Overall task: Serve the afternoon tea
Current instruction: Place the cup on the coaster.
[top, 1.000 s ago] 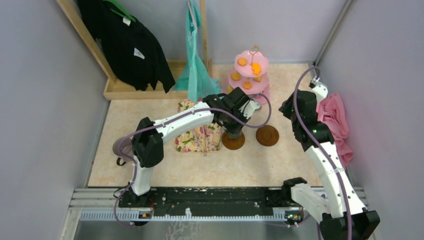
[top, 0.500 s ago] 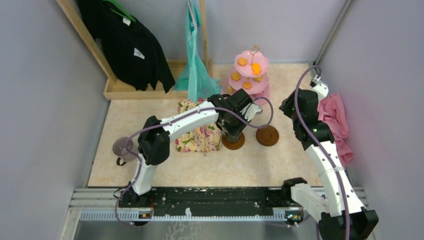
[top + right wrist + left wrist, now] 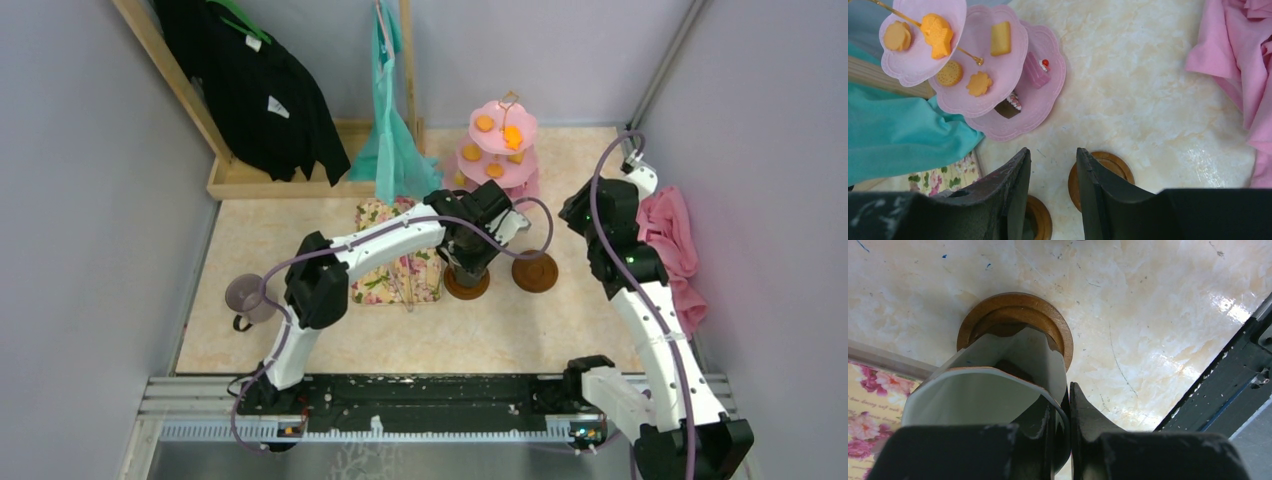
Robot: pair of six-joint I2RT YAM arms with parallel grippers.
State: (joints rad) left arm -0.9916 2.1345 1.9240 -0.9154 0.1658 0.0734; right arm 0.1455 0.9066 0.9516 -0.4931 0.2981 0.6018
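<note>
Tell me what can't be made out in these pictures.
- Top view: the left claw hides the cream ceramic mug.
- Left wrist view: the mug's body covers its base, so contact with the round brown saucer is unclear.
- Top view: the left arm's purple cable crosses the mauve-grey mug's edge.
- Right wrist view: a finger of the right claw covers part of the second brown saucer.

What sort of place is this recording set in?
Probably a walled robot test cell staged as a tea setting: plain grey walls box in a marble-look table, with a pink three-tier stand of snacks and clothes hung on a wooden rack.
</note>
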